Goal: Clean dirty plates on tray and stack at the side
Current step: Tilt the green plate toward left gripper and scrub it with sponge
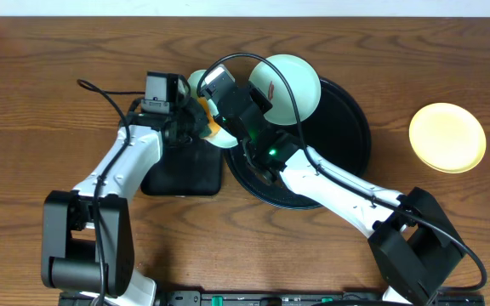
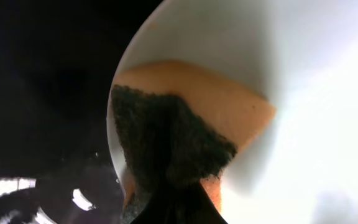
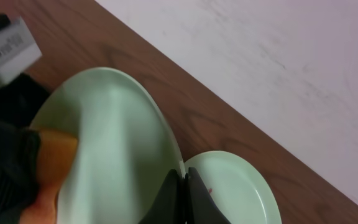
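Pinching a tilted mint plate [image 3: 117, 143] by its rim in the right claw [image 3: 185, 180], just left of the tray [image 1: 347, 127], and pressing a sponge [image 2: 216, 106], clamped in the left claw [image 1: 201, 121], against its face.

Brown, grained wooden table [image 1: 49, 76]. Large round black tray [image 1: 351, 127], glossy. Pale mint round plate [image 3: 117, 143]; pale yellow round plate [image 1: 447, 137]. Orange foam sponge [image 2: 222, 102], its scouring face dark green.

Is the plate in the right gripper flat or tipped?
Tipped: from overhead the plate shows as an oval, rim in the right gripper.
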Motion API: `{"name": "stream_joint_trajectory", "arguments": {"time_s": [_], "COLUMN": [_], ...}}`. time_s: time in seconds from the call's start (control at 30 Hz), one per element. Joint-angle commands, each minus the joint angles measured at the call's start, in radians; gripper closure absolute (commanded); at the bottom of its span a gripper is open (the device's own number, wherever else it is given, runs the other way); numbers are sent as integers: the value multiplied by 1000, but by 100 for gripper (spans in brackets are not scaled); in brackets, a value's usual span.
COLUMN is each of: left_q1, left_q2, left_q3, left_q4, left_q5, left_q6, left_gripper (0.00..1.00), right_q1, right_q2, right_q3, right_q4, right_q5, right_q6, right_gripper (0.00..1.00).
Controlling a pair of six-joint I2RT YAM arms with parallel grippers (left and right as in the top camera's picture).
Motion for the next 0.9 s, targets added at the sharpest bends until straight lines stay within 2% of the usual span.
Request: {"name": "stream_joint_trajectory", "arguments": {"time_s": [0.0,0.3,0.63,0.87], "left_q1": [-14,-10,3,3], "left_q2": [4,-20,-152,-167], "left_q3": [-23,-19,-7,-8], "left_q4": [-23,-84,-176,-175], "left_q5": [-59,-90,-259,-214], "left_q6": [37,51,85,84], "left_gripper": [93,93,93,92], "right_q1": [10,10,10,10], "right_q2": [-6,-6,-6,-6], "right_q3": [12,12,12,12], "right_q4": [3,3,3,2], "right_q5": [-6,-2,-2,-2], "right_q6": [-5,-9,-13,-13], "right_gripper": [99,99,99,99]}}
